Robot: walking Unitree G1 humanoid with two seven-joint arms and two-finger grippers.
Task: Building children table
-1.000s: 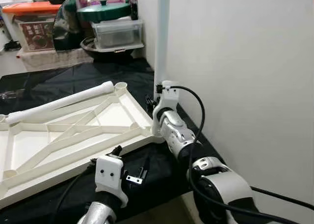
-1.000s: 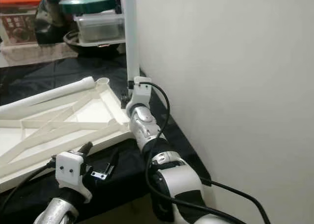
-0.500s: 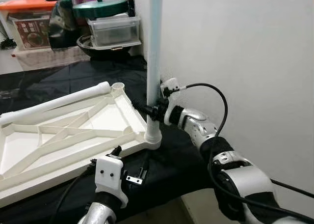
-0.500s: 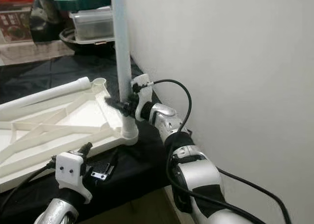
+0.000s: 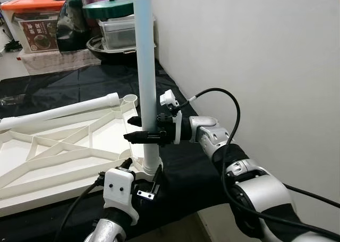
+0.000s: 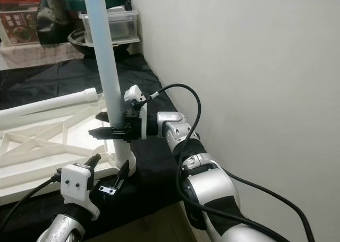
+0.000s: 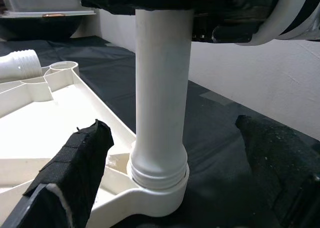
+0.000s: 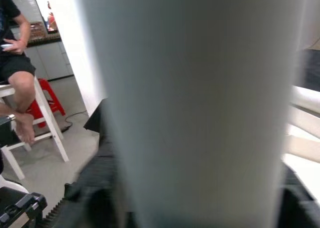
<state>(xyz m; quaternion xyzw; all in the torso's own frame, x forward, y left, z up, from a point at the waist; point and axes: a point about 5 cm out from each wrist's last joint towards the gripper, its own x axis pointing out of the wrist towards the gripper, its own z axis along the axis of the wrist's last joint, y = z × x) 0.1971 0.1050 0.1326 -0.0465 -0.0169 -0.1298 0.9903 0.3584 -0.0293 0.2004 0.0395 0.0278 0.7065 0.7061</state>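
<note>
At the bottom of the frame the left gripper [image 5: 142, 184] sits with jaws open on either side of the corner socket [image 7: 159, 188], touching nothing. The left wrist view shows the leg [image 5: 145, 83] seated in that socket of the white tabletop [image 5: 53, 157], upside down on the black-covered desk [image 5: 79, 83]. The leg stands upright at centre. The right gripper [image 5: 139, 129] clamps it mid-height. Behind, upper left, are storage boxes [image 5: 125, 32]. The right wrist view shows a person [image 8: 15, 63] seated on a stool.

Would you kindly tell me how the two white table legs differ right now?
The upright leg stands in a corner socket of the tabletop; the loose leg lies flat along its far edge. The right gripper clamps the upright leg; nothing holds the loose leg. Both are plain white tubes.
</note>
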